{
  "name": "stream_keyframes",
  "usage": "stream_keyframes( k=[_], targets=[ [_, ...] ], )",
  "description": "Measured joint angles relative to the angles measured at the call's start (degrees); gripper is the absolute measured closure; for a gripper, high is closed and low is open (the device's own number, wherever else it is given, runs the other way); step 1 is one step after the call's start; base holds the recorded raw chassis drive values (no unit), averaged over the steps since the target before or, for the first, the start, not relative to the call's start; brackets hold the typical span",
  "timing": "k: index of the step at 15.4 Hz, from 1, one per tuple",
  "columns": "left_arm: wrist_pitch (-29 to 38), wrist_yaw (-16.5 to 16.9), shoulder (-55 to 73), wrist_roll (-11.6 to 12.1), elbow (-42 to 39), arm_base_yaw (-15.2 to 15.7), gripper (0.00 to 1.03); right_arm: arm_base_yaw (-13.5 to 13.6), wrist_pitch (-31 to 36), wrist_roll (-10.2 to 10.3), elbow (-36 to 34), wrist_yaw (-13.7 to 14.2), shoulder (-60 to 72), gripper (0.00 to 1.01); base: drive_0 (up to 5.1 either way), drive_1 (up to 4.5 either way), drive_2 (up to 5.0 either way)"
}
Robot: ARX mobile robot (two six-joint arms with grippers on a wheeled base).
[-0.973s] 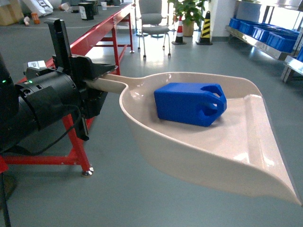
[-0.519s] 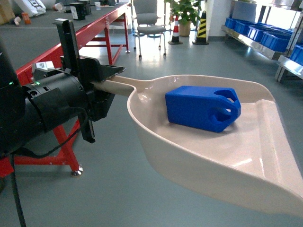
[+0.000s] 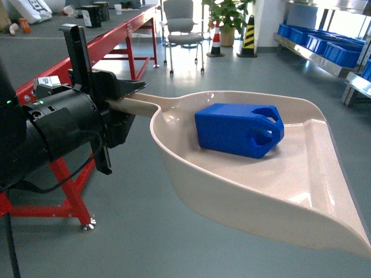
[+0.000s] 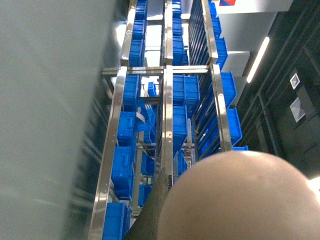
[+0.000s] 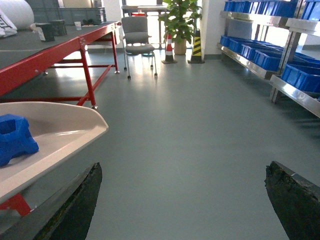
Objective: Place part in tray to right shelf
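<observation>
My left gripper (image 3: 119, 98) clamps the tray (image 3: 290, 179) handle; the part (image 3: 239, 129), rigid and loose, sits mid-tray and could slide; my right gripper (image 5: 182, 200) hangs wide, empty

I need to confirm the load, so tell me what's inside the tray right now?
One part lies inside the tray, toward its handle end. The floor of the tray under the part is covered. The left gripper holds the handle.

glossy smooth cream plastic tray (image 3: 301, 174); matt blue plastic part (image 3: 239, 130); shiny steel right shelf (image 5: 260, 65); glossy grey floor (image 5: 190, 130).
</observation>
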Motion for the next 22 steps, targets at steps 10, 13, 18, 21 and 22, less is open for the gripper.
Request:
stream_keyframes(
  k=[10,13,18,21,22],
  targets=[
    [0.17,-0.07,0.00,-0.04,0.02,0.00,0.90,0.00,-0.02,0.00,0.00,-0.11,-0.02,0.03,0.0,4.33,-4.3],
    [0.11,0.00,0.00,-0.02,0.02,0.00,0.90,0.00,-0.07,0.00,0.00,-0.11,0.00,0.03,-0.1,4.27,-4.4],
    [0.39,-0.13,0.00,-0.02,0.02,0.00,0.90,0.00,0.00,0.00,0.00,-0.11,0.00,0.03,0.0,4.33,-4.3],
    [0.39,-0.02,0.00,-0.04,0.02,0.00,0.90,0.00,0.11,0.00,0.00,-0.11,-0.04,0.03,0.0,4.30,-4.4],
    [0.02,-0.09,0.00,-0.02,0.02,0.00,0.90,0.00,-0.13,0.00,0.00,-0.11,0.00,0.03,0.0,4.35,-4.3]
  ],
)
